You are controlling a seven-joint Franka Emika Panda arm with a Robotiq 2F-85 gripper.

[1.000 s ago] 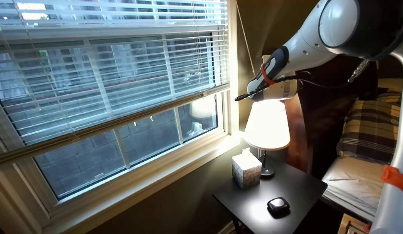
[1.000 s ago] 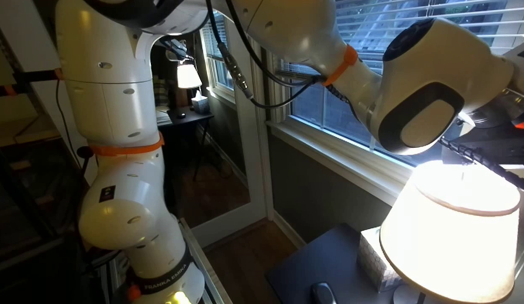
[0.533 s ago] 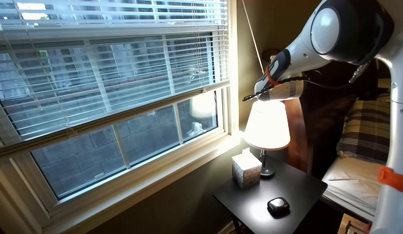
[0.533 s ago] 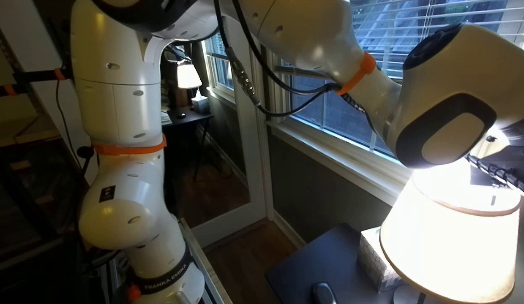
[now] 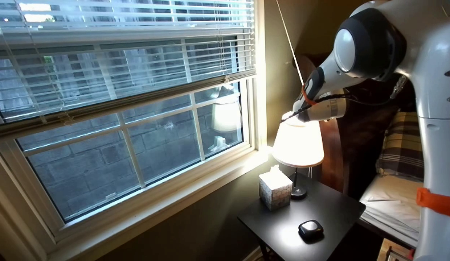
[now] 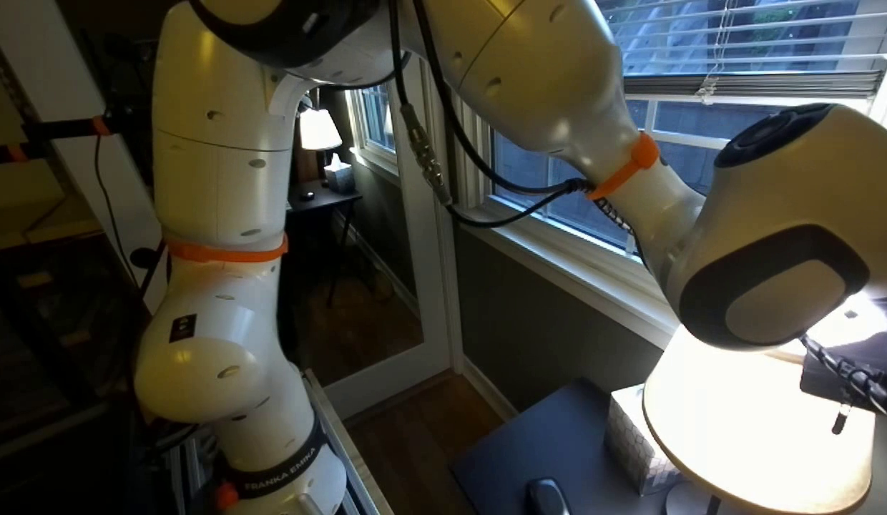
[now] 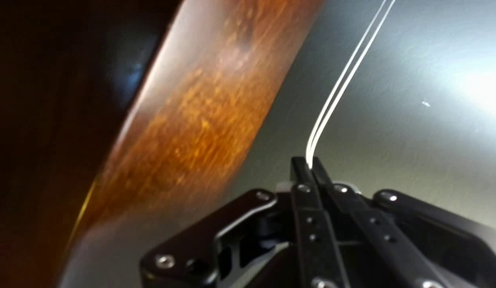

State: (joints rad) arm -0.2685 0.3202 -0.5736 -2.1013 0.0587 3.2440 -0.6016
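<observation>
Jaws pinch white cords, clear of the edge of the headboard, grey wall between.

An exterior view: raised, set back, facing window and table obliquely. An exterior view: close by lamp, facing past table edge to arm's base. Shared: window, table, lamp. Wrist view: close-up along the jaws, facing a wall.
</observation>
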